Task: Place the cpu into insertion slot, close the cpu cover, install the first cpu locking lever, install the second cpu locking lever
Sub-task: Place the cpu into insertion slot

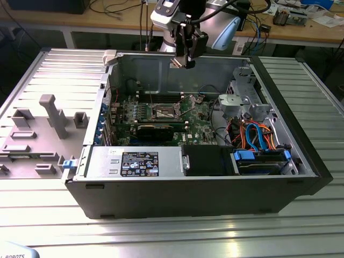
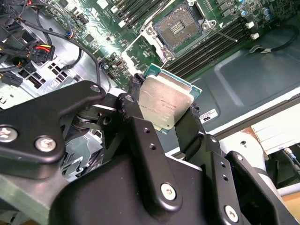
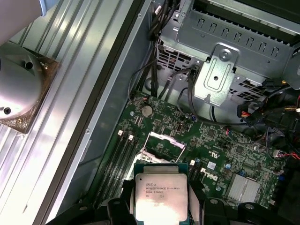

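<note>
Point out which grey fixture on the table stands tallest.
The T-topped post, rising well above the low blocks around it, on the exterior view's left of the computer case.

My silver-grey jointed arm (image 1: 220, 24) is held high, wrist bent downward. My black two-fingered gripper (image 1: 188, 58) points down, its fingers (image 2: 140, 131) pressed against opposite edges of the small square silver-topped cpu (image 2: 165, 101), clamping it between them.
</note>
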You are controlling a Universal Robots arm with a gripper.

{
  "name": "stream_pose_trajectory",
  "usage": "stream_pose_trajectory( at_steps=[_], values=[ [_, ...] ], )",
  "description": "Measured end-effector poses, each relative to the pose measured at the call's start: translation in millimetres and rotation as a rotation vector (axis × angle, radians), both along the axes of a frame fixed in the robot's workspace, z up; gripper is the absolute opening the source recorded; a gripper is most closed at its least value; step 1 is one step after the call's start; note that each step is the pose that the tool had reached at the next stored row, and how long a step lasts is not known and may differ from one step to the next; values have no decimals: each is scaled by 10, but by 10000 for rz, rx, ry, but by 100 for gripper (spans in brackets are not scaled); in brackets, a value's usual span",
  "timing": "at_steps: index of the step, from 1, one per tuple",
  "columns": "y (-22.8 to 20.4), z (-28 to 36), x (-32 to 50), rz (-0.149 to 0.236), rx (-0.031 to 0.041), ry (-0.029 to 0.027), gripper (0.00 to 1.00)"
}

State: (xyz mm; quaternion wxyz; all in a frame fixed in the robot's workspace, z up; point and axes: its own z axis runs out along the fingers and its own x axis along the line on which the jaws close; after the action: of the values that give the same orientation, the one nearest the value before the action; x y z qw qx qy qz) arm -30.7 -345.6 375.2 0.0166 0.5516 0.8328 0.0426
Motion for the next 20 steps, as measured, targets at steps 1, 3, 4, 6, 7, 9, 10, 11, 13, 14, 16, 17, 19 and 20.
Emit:
stream_pose_trajectory(
  at_steps=[1,3,4,6,7,9,10,11,13,14,16,17,19,20],
  values=[
    [0,0,0,0,0,0,54],
    [0,0,0,-2,0,0,54],
    [0,0,0,-5,0,0,54],
    [0,0,0,-28,0,0,54],
    [0,0,0,-49,0,0,54],
    [0,0,0,-147,0,0,54],
    [0,0,0,-206,0,0,54],
    [0,0,0,-256,-1,0,54],
    [0,0,0,-411,0,0,54],
    [0,0,0,-457,0,0,54],
    [0,-1,0,-624,0,0,54],
    [0,-1,0,-681,0,0,54],
    [0,-1,0,-800,0,0,54],
    [0,-1,0,-870,0,0,54]
  ],
)
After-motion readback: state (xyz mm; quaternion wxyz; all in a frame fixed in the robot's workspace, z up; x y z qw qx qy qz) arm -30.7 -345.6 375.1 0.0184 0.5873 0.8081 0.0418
